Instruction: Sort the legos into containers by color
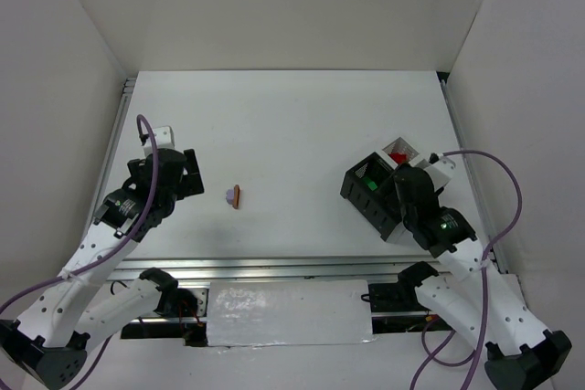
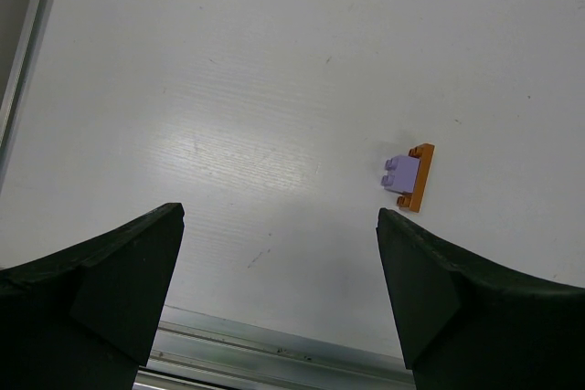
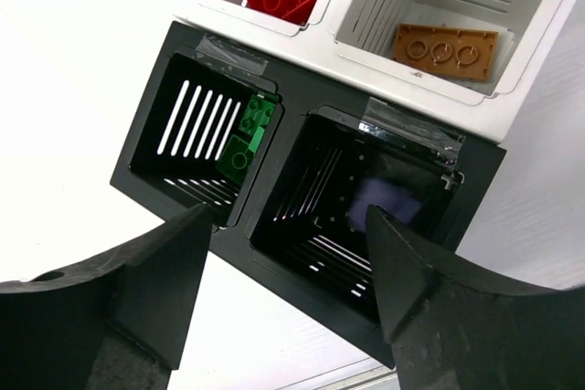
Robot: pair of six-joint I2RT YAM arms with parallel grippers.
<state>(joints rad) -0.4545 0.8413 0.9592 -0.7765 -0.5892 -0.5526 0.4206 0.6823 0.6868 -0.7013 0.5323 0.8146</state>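
Lego in lavender (image 2: 399, 173) touching orange lego (image 2: 420, 177) before spread left claw (image 2: 279, 226).

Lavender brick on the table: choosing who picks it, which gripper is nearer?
Left. The left gripper is beside the lavender brick; the right gripper is far off, over the containers.

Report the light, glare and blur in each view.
Top external: even, soft light, no hard shadows; the lavender brick and orange brick are barely resolved. Left wrist: a broad sheen on the table, both bricks sharp, the jaws dark and soft-edged. Right wrist: one black bin is so dim that the pale patch inside is a smear.
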